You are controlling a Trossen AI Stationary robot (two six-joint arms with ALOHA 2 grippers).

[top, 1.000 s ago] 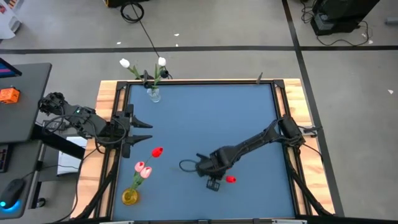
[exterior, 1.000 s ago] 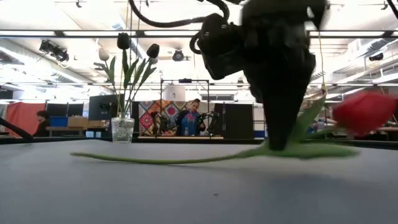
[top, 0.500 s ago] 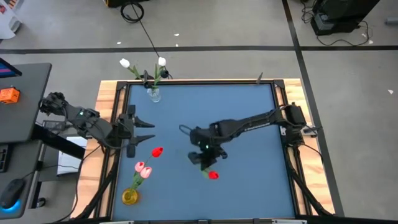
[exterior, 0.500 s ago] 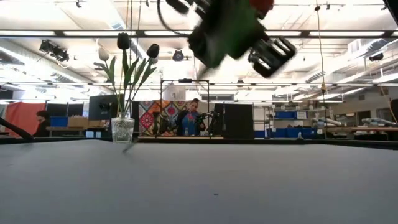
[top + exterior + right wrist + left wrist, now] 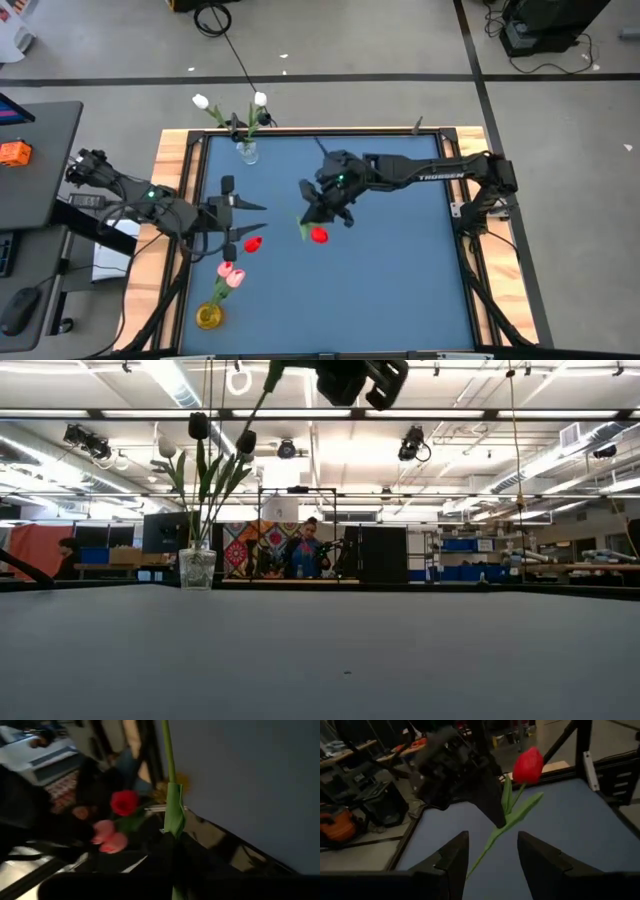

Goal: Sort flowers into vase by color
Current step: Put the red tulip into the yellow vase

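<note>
My right gripper (image 5: 318, 208) hangs over the middle of the blue table (image 5: 400, 290), shut on a red tulip (image 5: 319, 236). In the left wrist view the tulip's head (image 5: 528, 765) is up and its stem slants down toward my left gripper (image 5: 492, 847). That gripper (image 5: 258, 218) is open at the table's left side, short of the stem's free end. A yellow vase (image 5: 208, 317) at the near left holds two pink tulips (image 5: 230, 273) and a red one (image 5: 252, 243). A clear vase (image 5: 247, 153) at the far left holds two white tulips (image 5: 260, 98). My right gripper pinches the red tulip's stem (image 5: 501, 821) between its two fingers, at the leaves a little below the head. The tulip is lifted clear of the table. Its long bare stem (image 5: 169, 765) sticks out past the fingers toward the table's left.
A wooden frame (image 5: 175, 240) borders the table on the left and right. Most of the blue surface right of and nearer than the right arm (image 5: 420, 178) is bare. People and benches show in the room beyond the far edge (image 5: 305, 555).
My right gripper has risen from the near middle of the table and swung toward the far left, rolling as it went. It has lifted the red tulip clear of the table. My left gripper has moved a little toward the table's middle.
</note>
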